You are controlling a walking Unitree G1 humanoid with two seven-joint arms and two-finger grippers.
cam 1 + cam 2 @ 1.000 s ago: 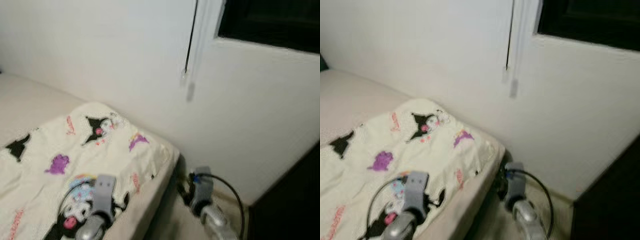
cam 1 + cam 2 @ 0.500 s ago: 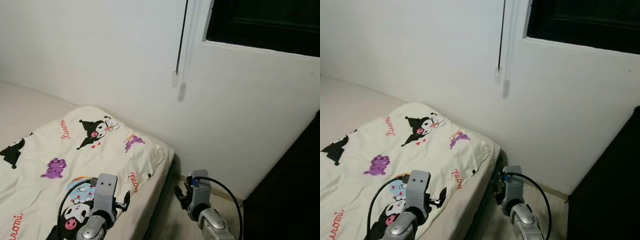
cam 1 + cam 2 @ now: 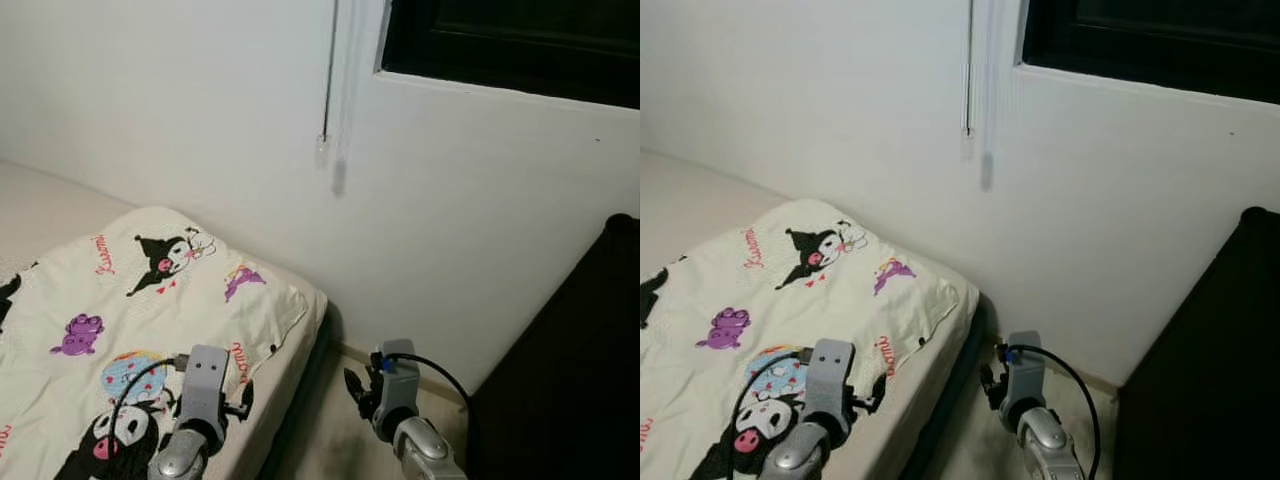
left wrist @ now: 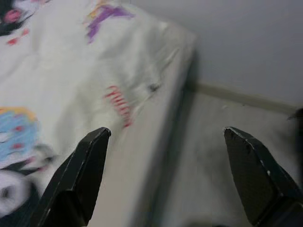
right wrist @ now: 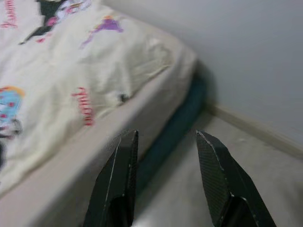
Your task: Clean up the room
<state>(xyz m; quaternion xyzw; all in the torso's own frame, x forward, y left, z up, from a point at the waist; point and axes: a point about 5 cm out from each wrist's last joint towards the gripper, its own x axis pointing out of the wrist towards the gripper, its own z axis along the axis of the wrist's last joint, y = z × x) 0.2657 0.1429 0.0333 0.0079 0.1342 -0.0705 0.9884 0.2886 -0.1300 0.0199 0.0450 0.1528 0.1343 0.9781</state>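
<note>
Beside the bed, the left claw gapes wider than the right claw.

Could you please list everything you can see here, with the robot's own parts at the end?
blanket: one, cream with cartoon prints, spread over the bed's corner.
bed: one, beige, with a dark teal band along its lower edge, on the left.
wall: white, behind the bed.
cord: one, dark, hanging down the wall beside the window.
window: one, dark-framed, upper right.
furniture: one dark piece, at the right edge.
floor: pale, between bed and wall.
left hand: open, over the bed's edge.
right hand: open, above the floor beside the bed.
</note>
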